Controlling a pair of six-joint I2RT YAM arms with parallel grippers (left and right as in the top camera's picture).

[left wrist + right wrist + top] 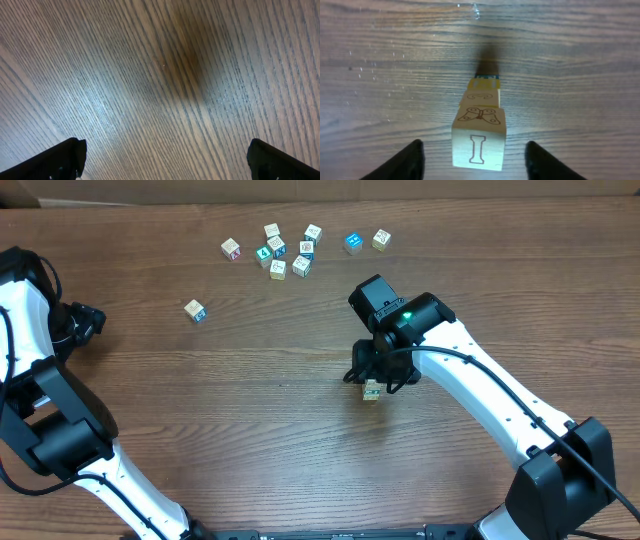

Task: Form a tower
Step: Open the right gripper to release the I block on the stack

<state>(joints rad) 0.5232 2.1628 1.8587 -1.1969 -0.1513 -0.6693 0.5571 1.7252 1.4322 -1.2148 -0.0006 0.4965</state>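
Closest in the right wrist view, the right jaws stand released: their dark fingertips (pixel 412 161) sit in the lower left and lower right of the frame, each with a strip of bare wood showing between it and the tower (pixel 480 135), which neither one touches. The tower stands between them at bottom centre, its nearest face carrying an outlined letter I and the face just up-frame a butterfly drawing. Beyond that the stack narrows away toward the table (pixel 380 60), past a cube with a scroll-like print to a yellow one with a blue-edged band (how many cubes there are cannot be told from here). In the left wrist view the left jaws are spread wide, their tips in the two bottom corners of the frame with only wood grain between them. From overhead, the left arm (pixel 40 380) fills the left edge. The right arm (pixel 480 400) reaches up from the lower right to just right of centre, where a small pale bit of the tower shows under its wrist. Farther up-frame a lone cube (pixel 194 310) lies at upper left. Farthest, along the top, are a cluster of loose cubes (pixel 275 248), a blue cube (pixel 352 242) and a pale cube (pixel 381 239), all well apart from the tower.
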